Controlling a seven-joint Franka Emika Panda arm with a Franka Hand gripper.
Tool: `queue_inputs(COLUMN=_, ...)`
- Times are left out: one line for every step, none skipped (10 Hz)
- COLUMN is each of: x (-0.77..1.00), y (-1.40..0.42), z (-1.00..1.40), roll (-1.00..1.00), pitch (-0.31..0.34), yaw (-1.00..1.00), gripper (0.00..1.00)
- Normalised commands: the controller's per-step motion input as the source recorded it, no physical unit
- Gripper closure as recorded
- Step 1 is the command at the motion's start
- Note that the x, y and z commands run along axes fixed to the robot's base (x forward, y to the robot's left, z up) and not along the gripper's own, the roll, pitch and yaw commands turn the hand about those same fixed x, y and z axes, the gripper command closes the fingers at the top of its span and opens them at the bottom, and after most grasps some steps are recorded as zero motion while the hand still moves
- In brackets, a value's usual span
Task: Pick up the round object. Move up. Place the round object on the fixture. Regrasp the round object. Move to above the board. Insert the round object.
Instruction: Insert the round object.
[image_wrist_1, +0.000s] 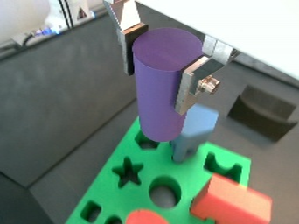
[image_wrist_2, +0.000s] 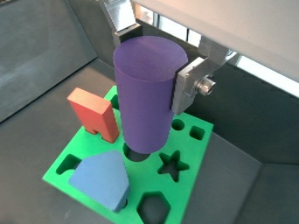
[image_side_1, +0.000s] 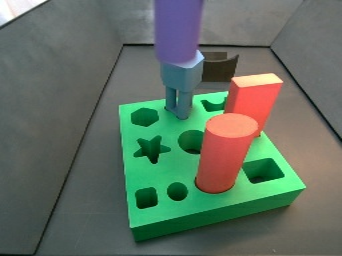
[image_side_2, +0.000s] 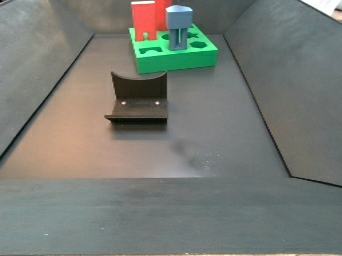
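Note:
The round object (image_wrist_1: 162, 83) is a smooth purple cylinder, held upright in my gripper (image_wrist_1: 162, 70), which is shut on its upper part. A silver finger (image_wrist_1: 193, 83) presses each side, as both wrist views show (image_wrist_2: 149, 87). The cylinder hangs over the green board (image_wrist_1: 105, 188), its lower end above a round hole (image_wrist_2: 138, 157) next to the blue peg (image_wrist_1: 198, 131). In a side view the purple cylinder (image_side_1: 181, 30) hangs above the blue peg's head (image_side_1: 182, 72) and the gripper is out of frame. The black fixture (image_side_2: 138, 100) stands on the floor apart from the board (image_side_2: 187, 60).
A red block (image_side_1: 251, 95) and a thick red cylinder (image_side_1: 227, 150) stand in the board (image_side_1: 201, 210). Star, hexagon and square holes are open. The fixture (image_wrist_1: 263, 109) sits just beyond the board. Dark sloping walls enclose the floor.

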Motion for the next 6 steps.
queue_inputs(x=0.55, y=-0.11, z=-0.83, roll=0.02, pitch=0.083, yaw=0.04, gripper=1.00)
queue_inputs(x=0.37, y=-0.10, z=-0.81, roll=0.00, pitch=0.026, yaw=0.00, gripper=1.00)
queue_inputs(x=0.22, y=-0.19, z=-0.67, roll=0.04, pitch=0.030, yaw=0.00, gripper=1.00)
queue_inputs(x=0.13, y=-0.19, z=-0.63, roll=0.02, pitch=0.000, yaw=0.00, gripper=1.00)
queue_inputs(x=0.10, y=-0.13, z=-0.63, roll=0.00, pitch=0.000, yaw=0.00, gripper=1.00)
queue_inputs(x=0.06, y=-0.05, z=-0.67, roll=0.00, pitch=0.000, yaw=0.04, gripper=1.00)
